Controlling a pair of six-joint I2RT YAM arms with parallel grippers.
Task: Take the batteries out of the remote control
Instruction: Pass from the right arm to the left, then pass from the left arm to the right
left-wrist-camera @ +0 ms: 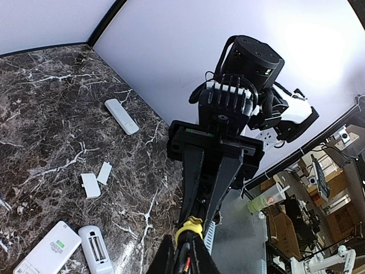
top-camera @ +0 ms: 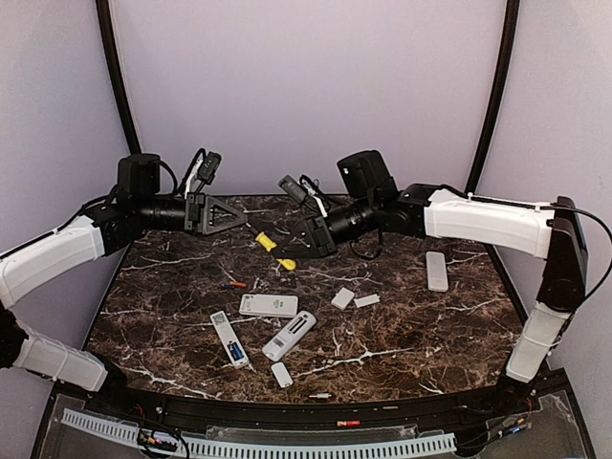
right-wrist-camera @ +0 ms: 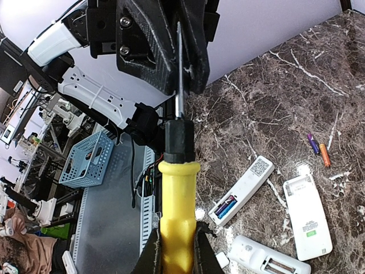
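- The worktop (top-camera: 440, 335) is a dark brown marble-look slab veined in white, with a curved front edge. Pale lavender walls close it in, and black poles rise at both back corners.
- White pieces lie scattered across the middle of the overhead view: a wide remote (top-camera: 269, 305), a slim remote (top-camera: 289, 335) just below it, a far remote (top-camera: 436, 271) well off toward the right, and two small covers (top-camera: 342, 298) near each other.
- The batteries (top-camera: 234, 284): two lie loose, one orange and one bluish, on bare marble left of centre. More sit in the bay of the open remote (top-camera: 229, 338) at lower left.
- Both arms reach in from the sides and meet nose to nose above the back of the worktop, in the upper centre of the overhead view.
- The right gripper (top-camera: 285, 254) has its jaws clamped on the handle of the screwdriver (top-camera: 262, 240). The thin shaft runs across to the left gripper (top-camera: 242, 218), whose jaws are closing on it near the tip.
- The arm links wear smooth white shells with black joints and loose black cabling.
- The jaws are matte black plastic — angular, with a triangular frame on the left one.
- The screwdriver handle is glossy yellow with a black collar and a bright steel shaft.
- The remotes are plain white rounded rectangles.
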